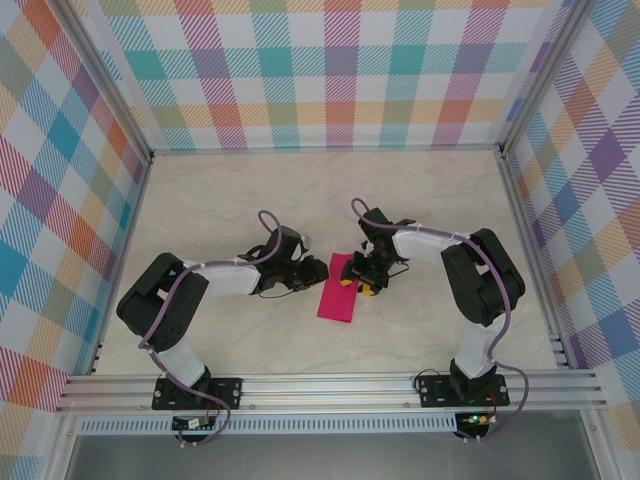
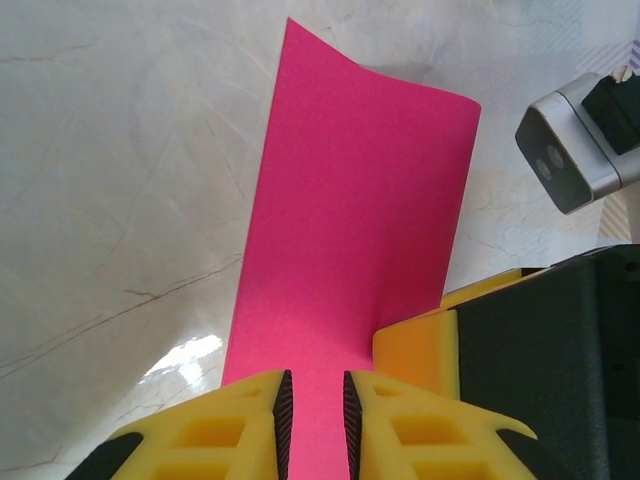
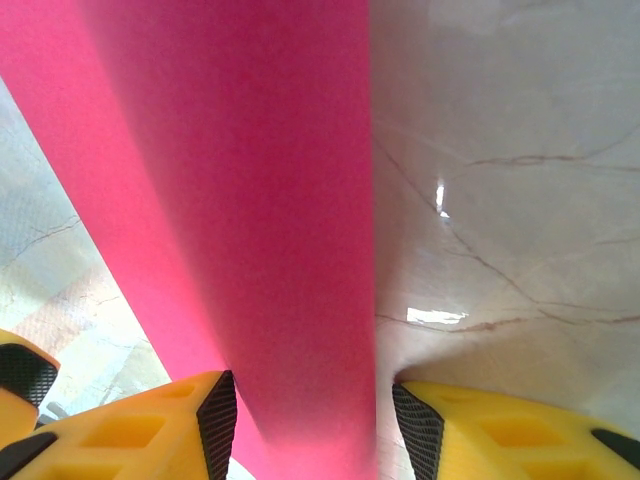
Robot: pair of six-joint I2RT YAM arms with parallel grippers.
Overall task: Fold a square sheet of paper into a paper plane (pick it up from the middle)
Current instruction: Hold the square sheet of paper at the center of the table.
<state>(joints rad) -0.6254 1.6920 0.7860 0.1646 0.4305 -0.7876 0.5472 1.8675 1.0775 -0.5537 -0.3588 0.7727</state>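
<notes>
The left pincer (image 2: 316, 382) stood narrowly apart, a strip of the square sheet of paper (image 2: 350, 200) showing in its gap and running ahead of it across the worktop (image 2: 110, 180); the right pincer (image 3: 305, 405) stood wide apart, astride the sheet's raised fold; closing off-centre could skew the crease; any drag could slide the loose sheet.

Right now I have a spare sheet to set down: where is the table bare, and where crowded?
Bare: the far half of the table, up to the back wall, and the near strip between the two arm bases. Crowded: the middle, where the left gripper and right gripper flank the pink sheet.
</notes>
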